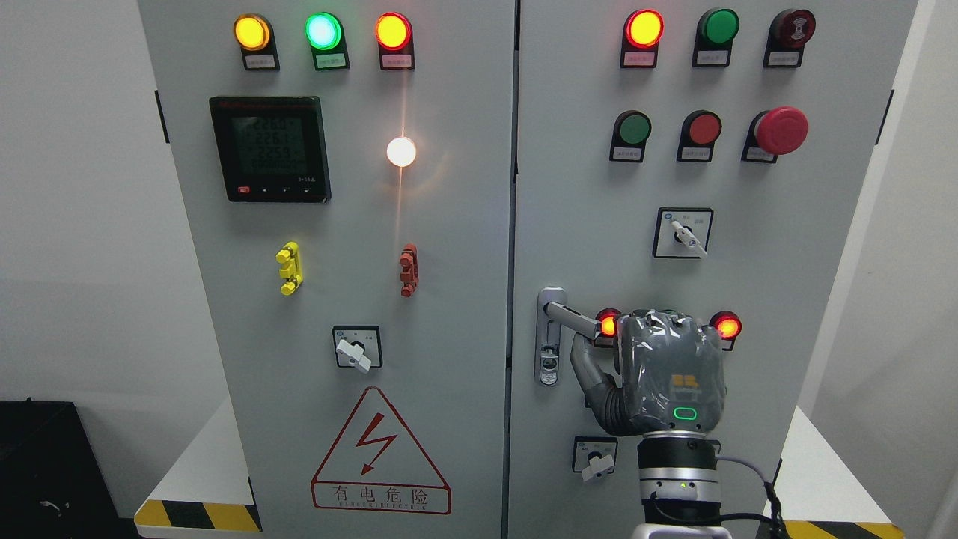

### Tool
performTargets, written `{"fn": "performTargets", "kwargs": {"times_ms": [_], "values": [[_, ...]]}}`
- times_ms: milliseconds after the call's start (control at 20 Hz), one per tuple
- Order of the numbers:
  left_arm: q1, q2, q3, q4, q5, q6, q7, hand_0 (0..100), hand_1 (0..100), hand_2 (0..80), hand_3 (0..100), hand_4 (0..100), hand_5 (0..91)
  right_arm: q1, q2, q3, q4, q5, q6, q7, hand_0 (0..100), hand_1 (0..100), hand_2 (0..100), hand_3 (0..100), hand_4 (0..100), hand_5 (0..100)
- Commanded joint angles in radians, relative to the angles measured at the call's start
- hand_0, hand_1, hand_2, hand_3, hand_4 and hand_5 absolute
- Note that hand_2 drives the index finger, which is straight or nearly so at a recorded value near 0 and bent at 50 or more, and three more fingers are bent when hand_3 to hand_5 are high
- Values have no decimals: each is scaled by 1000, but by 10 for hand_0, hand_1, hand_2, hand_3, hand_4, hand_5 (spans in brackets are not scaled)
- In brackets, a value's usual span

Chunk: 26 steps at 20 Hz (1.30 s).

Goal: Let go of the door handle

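Door handle point(572, 317) juts from its lock plate on the right cabinet door point(786, 269), lower centre-right of the frame, swung out to point right. By my reading the release has not begun: the right robot hand point(662, 370), rising from the bottom edge right of middle, sits with its back to the camera against the lever's far end, its thumb point(591, 374) curving under the lever. Its fingers are hidden behind the palm, so I cannot tell whether they are clamped on the lever. Next move calls for spreading the fingers, then drawing straight back clear of the two lit red lamps point(727, 326) flanking the hand
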Motion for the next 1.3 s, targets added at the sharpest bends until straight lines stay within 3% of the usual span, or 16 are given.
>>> {"fn": "performTargets", "kwargs": {"times_ms": [0, 1002, 1252], "values": [[17, 0, 0, 0, 1, 0, 0, 120, 556, 0, 0, 0, 0, -3, -1, -3, -1, 2, 0, 3, 546, 380, 1000, 1000, 1000, 1000], [17, 0, 0, 0, -1, 0, 0, 120, 556, 0, 0, 0, 0, 14, -1, -2, -9, -4, -5, 3, 579, 376, 999, 1000, 1000, 1000], [17, 0, 0, 0, -1, 0, 0, 120, 556, 0, 0, 0, 0, 109, -2, -3, -73, -7, -9, -9, 591, 394, 966, 1000, 1000, 1000]]}}
